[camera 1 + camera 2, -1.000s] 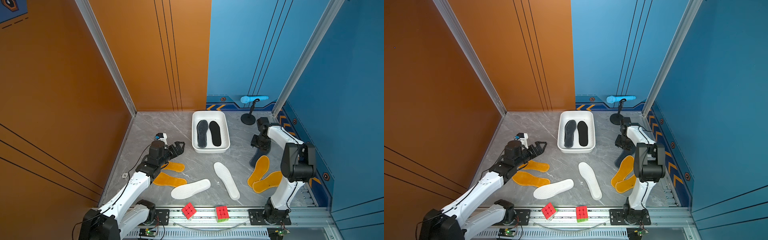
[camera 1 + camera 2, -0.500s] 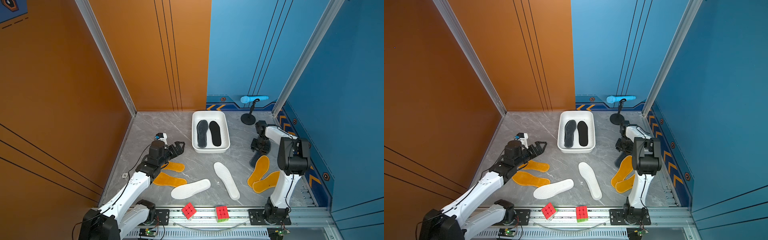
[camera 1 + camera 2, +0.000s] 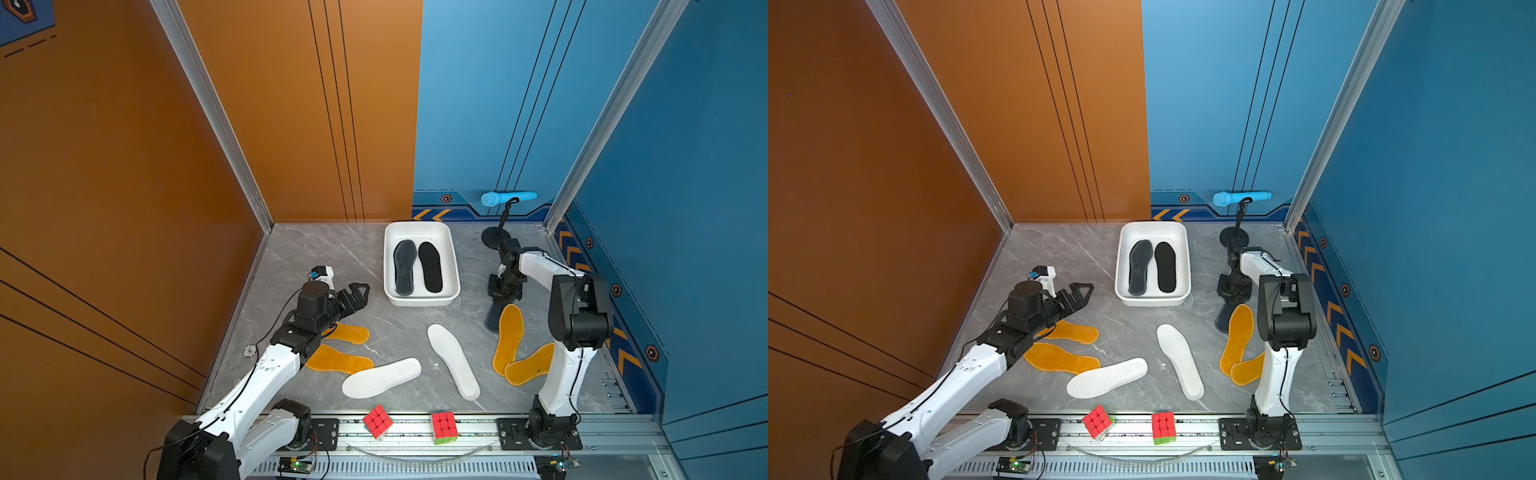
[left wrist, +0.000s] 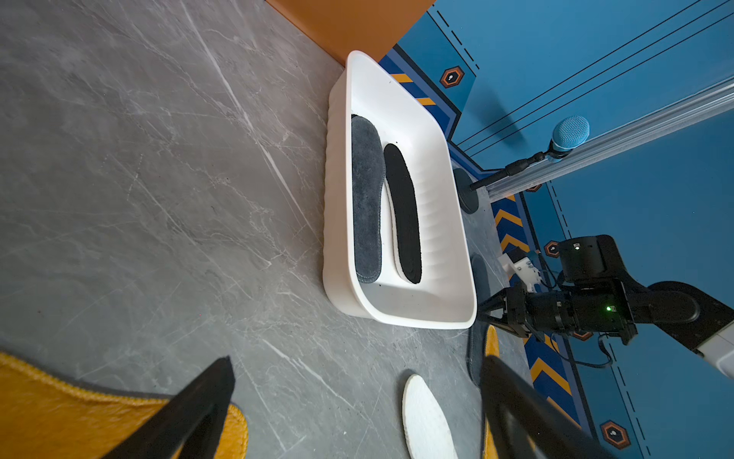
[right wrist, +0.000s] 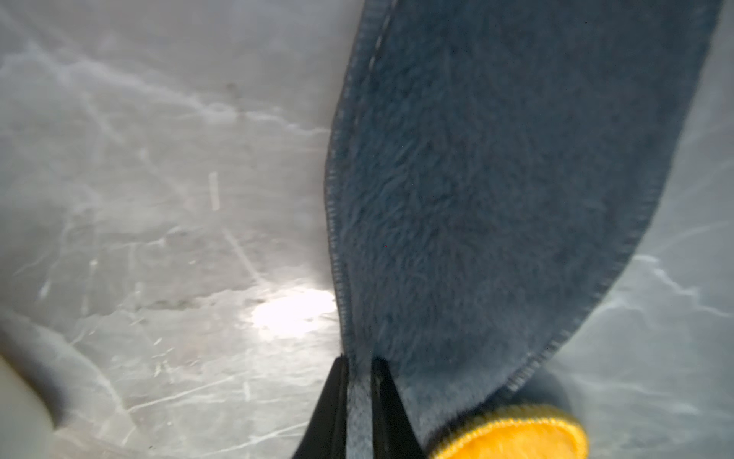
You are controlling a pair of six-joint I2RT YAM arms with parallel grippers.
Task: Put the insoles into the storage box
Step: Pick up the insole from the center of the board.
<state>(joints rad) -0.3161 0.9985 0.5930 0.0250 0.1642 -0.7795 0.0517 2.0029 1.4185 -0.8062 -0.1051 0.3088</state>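
Grey insole (image 5: 496, 198): edge pinched in narrow right end effector (image 5: 359, 369), best lifted clear of orange insole (image 5: 516, 433) toward box (image 3: 455, 266); left end effector (image 4: 356, 359) wide

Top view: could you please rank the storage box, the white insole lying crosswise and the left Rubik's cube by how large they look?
1. storage box
2. crosswise white insole
3. left Rubik's cube, clearly smallest although nearest the camera
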